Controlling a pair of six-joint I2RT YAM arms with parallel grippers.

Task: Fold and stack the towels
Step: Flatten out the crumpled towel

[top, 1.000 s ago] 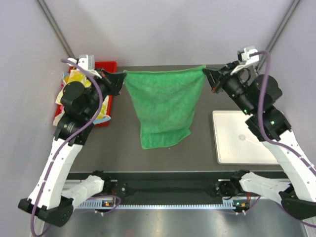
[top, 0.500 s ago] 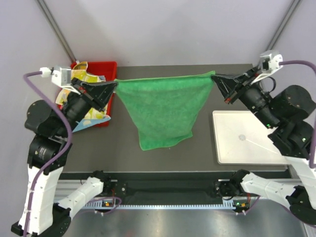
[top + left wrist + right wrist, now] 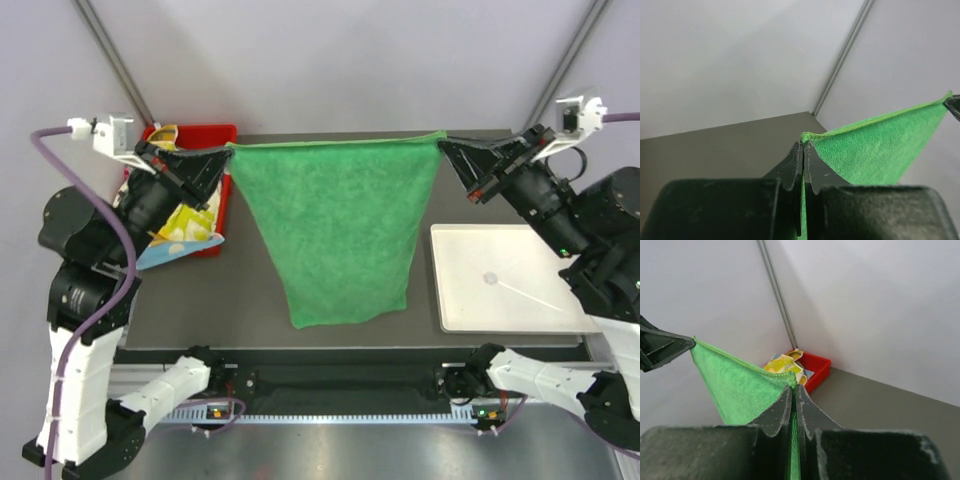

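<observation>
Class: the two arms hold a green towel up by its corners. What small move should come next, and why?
Probably lower both arms together, easing the green towel flat onto the table. The left gripper and right gripper each pinch a top corner, the top edge is taut, and the cloth hangs unfolded in the air, so it likely needs a flat surface before folding.
</observation>
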